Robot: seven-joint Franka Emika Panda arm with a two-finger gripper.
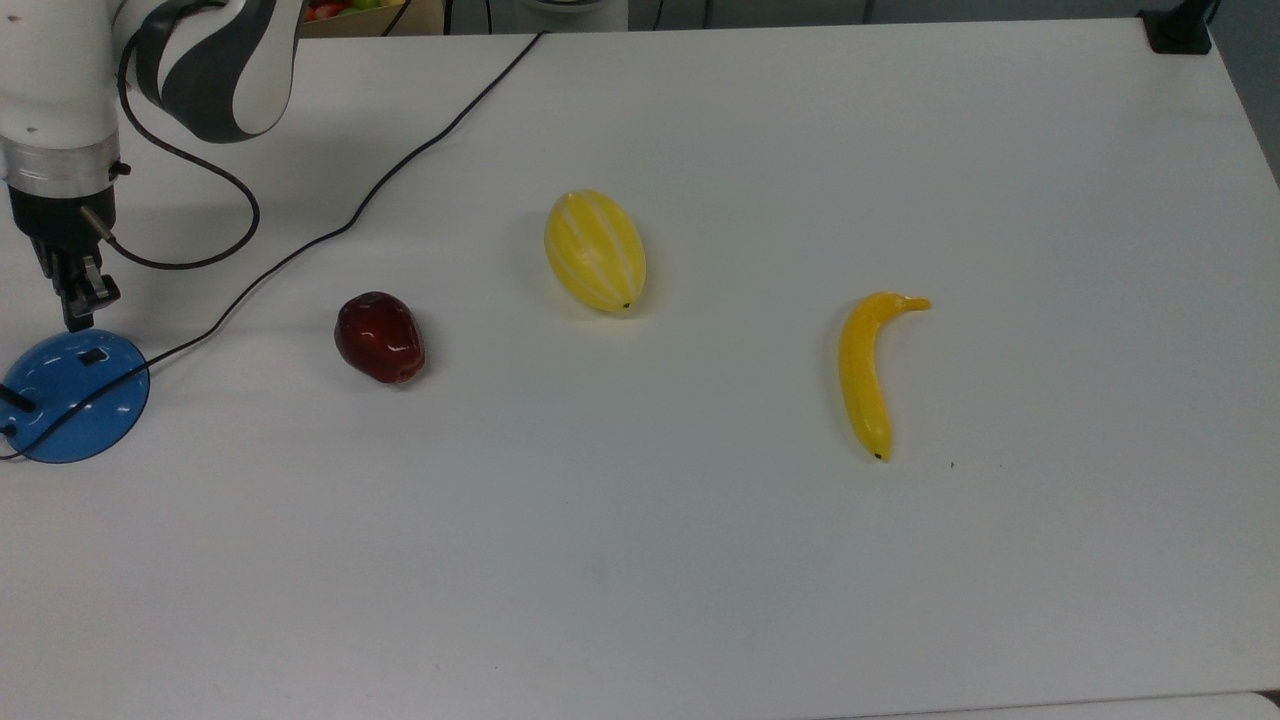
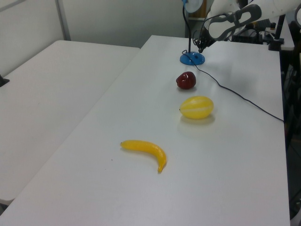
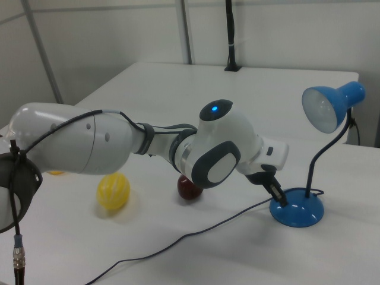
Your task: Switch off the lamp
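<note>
We see the black two-finger gripper (image 1: 78,318) pressed together at the top view's left edge, tip just above the flat round glossy blue lamp base (image 1: 75,395) and near its small black button (image 1: 93,355). The right view adds the gooseneck and blue shade (image 3: 331,105) — the top view gives the base alone. Dark red apple (image 1: 379,337) lies nearby.
</note>
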